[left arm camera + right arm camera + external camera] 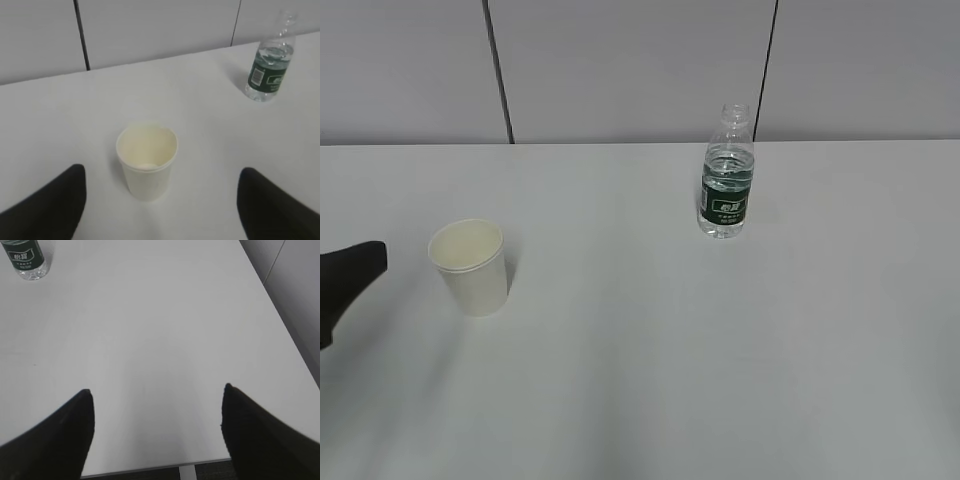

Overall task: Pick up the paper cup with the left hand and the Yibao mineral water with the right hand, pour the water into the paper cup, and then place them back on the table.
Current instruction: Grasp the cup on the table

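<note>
Cream paper cup (147,162) upright, capless green-labelled Yibao mineral water (726,173) apart, both hands' fingers (47,210) spread empty.

The paper cup (470,266) at left looks matt cream paper. The Yibao mineral water (726,175) is clear glossy plastic with a dark green label. The surface (660,350) is smooth, matt white.

The paper cup (470,266) is plain cream-white, the Yibao mineral water (726,175) is clear with a dark green label and white lettering, the table (720,350) is white, and the left hand (160,200) fingers (55,207) are black.
</note>
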